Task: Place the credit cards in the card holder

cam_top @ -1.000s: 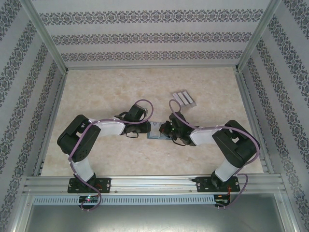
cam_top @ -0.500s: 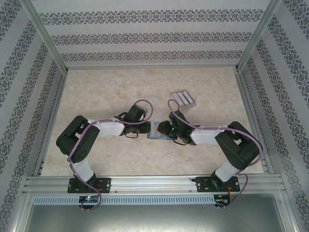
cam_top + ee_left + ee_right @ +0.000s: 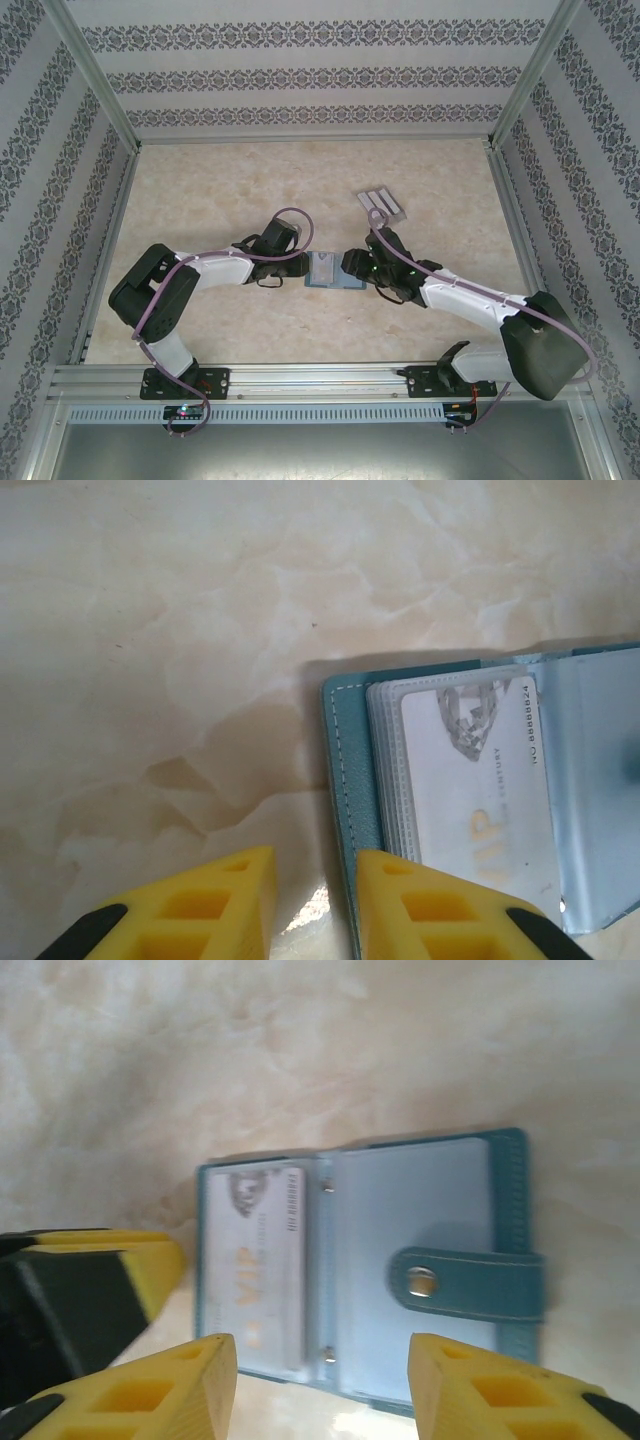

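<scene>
Card holder lies open mid-tabletop, one credit card tucked in its clear sleeve; left jaws slightly parted, empty, at its edge; right jaws wide apart above it, empty; three more cards lie side by side beyond the holder.

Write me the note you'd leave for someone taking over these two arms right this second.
Left tool: slightly open, empty, low at the card holder's edge.
Right tool: open wide, empty, hovering over the holder.
Holder: lying open mid-table, between both tools.
Done: one VIP card is tucked inside.
Left: what look like three credit cards lie side by side on the table beyond the holder; each needs picking up and sliding in.
</scene>
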{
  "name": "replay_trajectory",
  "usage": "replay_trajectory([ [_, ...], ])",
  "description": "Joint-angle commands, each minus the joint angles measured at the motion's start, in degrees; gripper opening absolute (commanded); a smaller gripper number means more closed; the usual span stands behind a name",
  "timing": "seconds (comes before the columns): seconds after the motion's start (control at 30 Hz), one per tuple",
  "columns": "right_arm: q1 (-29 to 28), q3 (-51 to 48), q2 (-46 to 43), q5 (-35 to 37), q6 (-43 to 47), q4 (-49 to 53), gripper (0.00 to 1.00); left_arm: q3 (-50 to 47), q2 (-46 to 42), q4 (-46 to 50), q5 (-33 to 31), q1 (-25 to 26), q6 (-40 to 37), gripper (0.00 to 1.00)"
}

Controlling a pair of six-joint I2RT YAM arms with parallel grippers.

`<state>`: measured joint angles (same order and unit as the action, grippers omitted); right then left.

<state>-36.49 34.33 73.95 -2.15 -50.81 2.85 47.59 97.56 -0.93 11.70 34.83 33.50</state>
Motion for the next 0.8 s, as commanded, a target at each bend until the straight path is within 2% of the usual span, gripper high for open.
replay_trajectory([
  [0.0,1.1,-1.8,0.6,2.4,1.8,3.8,0.5,-0.2,-0.5,-1.2,-0.9,0.6,0.6,0.28],
  [0.27,2.1,1.1,8.1,-2.5,1.6,1.7,0.48,-0.1,-1.0,-0.6,-1.9,0.6,0.3,0.29],
  [0.6,1.1,1.8,10.4,-2.6,1.5,0.5,0.27,0.6,-0.6,0.4,-1.7,0.5,0.1,0.28],
  [0.77,0.7,4.3,9.7,-0.5,2.3,5.8,0.27,0.5,-0.7,0.4,-2.1,0.5,0.2,0.28],
])
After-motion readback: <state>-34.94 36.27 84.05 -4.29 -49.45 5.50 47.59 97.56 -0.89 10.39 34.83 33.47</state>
